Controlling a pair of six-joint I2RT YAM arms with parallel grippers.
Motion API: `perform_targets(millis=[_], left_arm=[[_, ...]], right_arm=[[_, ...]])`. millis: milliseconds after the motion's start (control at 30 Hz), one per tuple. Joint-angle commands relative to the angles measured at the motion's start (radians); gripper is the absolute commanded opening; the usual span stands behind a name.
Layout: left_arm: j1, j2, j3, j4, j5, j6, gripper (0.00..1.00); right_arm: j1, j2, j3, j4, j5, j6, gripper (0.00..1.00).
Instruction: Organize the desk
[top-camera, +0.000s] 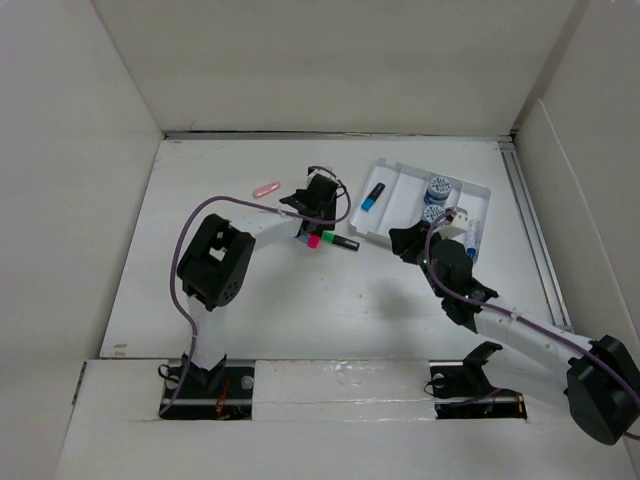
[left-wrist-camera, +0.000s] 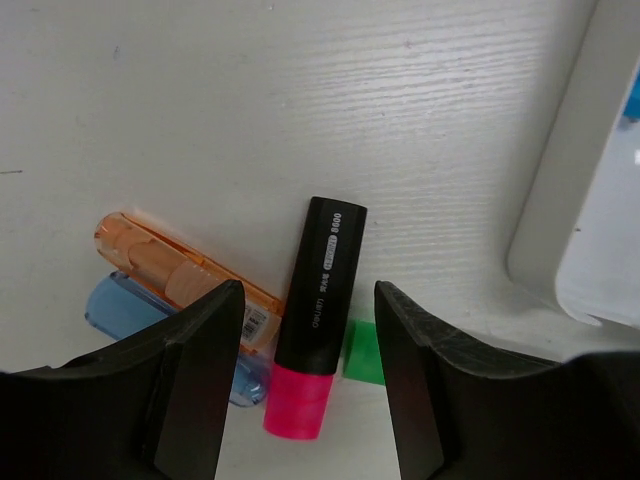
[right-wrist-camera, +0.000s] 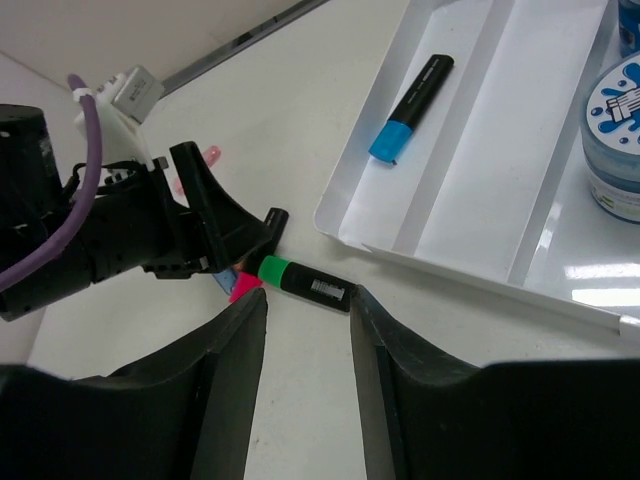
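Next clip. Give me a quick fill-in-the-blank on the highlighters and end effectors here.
1. Inside the tray, the single highlighter has a ___ cap.
2. Between the fingers of the left end effector, the nearest highlighter has a ___ cap.
3. The right end effector is ___ and holds nothing.
4. The green-capped highlighter lies on the ___, outside the tray.
Missing words: blue; pink; open; desk.

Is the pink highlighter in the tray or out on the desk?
Out. The pink highlighter lies flat on the desk, between the open left gripper's fingers, outside the tray's rim.
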Motion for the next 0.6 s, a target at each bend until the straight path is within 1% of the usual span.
perform_targets(millis=[0,133,200,333,433,567], left_arm=[[0.046,-0.018,0.05,0.02,0.061,0.009,0.5],[0.046,-0.004,0.053,0.011,0.087,0.035,0.5],[0.046,0.003,0.042,0.022,0.078,0.041,0.5],[0.037,0.022,0.061,0.002,0.06,0.053,0.49],[0.028,0.023,0.054,0.02,0.077,0.068,0.48],[0.018,0.042,0.056,0.02,0.075,0.085,0.46]], right_arm=[[-0.007,0.004,0.046,0.062,-0.029,-0.018,0.45],[-0.007,0.019,0.052,0.064,-0.04,-0.015,0.45],[-0.007,0.025,0.072,0.036,-0.06,-0.026,0.46],[-0.007,0.021,0.058,0.055,-0.052,-0.02,0.46],[-0.007,0.019,0.069,0.038,-0.058,-0.027,0.46],[-0.007,0.035,0.063,0.061,-0.069,-0.024,0.46]])
